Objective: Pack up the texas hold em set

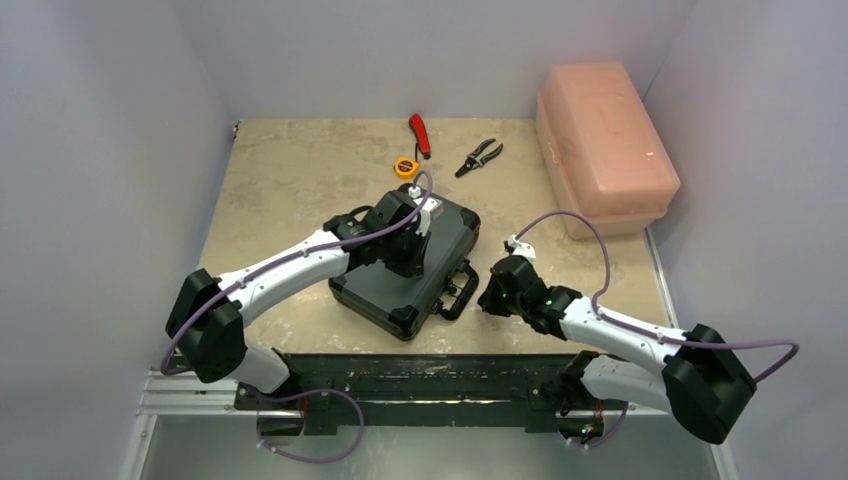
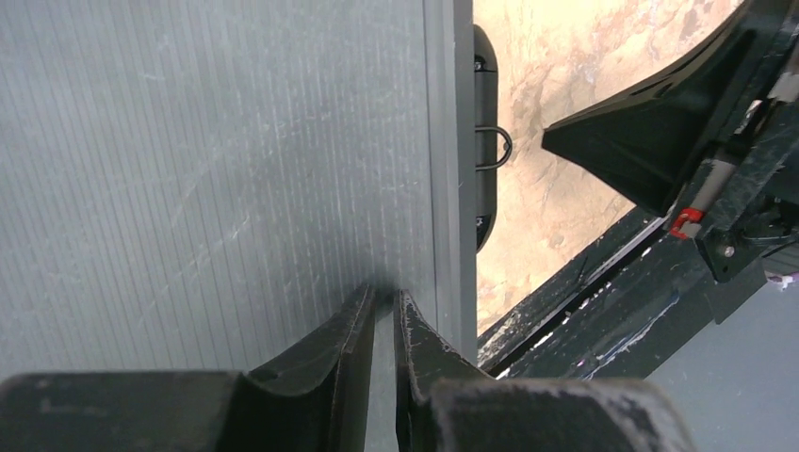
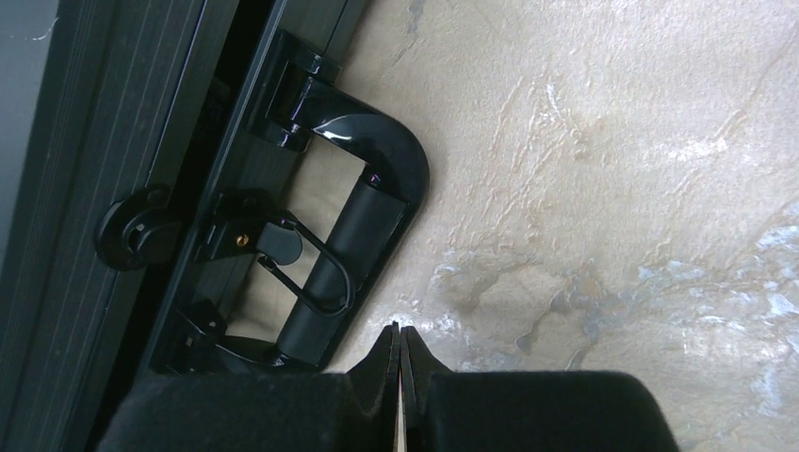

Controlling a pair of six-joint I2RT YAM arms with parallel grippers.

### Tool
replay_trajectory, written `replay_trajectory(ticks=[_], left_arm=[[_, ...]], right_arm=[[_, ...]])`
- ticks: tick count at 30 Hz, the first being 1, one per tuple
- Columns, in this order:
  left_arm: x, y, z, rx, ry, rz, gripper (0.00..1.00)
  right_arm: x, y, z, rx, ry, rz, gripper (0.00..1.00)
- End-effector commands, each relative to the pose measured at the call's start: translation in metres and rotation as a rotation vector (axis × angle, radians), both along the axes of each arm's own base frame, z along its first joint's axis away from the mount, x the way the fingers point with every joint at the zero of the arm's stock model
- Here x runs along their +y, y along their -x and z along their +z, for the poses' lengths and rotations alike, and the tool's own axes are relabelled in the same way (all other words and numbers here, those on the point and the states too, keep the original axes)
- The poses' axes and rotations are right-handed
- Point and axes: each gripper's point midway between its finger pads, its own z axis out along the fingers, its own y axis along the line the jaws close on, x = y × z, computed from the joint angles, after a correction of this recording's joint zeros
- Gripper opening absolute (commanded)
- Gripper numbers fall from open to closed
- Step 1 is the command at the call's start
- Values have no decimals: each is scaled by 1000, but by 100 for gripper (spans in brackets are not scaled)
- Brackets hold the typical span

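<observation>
White arm links (image 1: 290, 262), bulky black joints (image 1: 210, 335), thin purple cables (image 1: 560, 213).

Soft, even light from above fills the top view, with only faint shadows. In the right wrist view the surface (image 3: 612, 188) carries pale glare. The case lid (image 2: 207, 169) is sharp; the left hand (image 2: 386, 296) nearest the lens is dark and blurred.

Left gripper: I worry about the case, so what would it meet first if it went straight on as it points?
The black case's ribbed lid, near its edge. The left gripper's tips look at or almost on it, though contact is hard to judge.
</observation>
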Motion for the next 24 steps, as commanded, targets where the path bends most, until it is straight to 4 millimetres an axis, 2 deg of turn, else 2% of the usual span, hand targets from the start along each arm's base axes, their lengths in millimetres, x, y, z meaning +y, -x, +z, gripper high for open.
replay_trajectory(ticks=[1, 7, 14, 24], left_arm=[[-9, 5, -8, 20, 16, -5, 12], [-3, 18, -27, 52, 6, 5, 11], [8, 37, -53, 98, -3, 23, 10], [20, 55, -69, 128, -16, 32, 10]], right_arm=[[13, -11, 9, -37, -39, 18, 0], [19, -15, 4, -25, -35, 30, 0], [26, -21, 8, -32, -36, 41, 0], [32, -26, 11, -32, -34, 53, 0]])
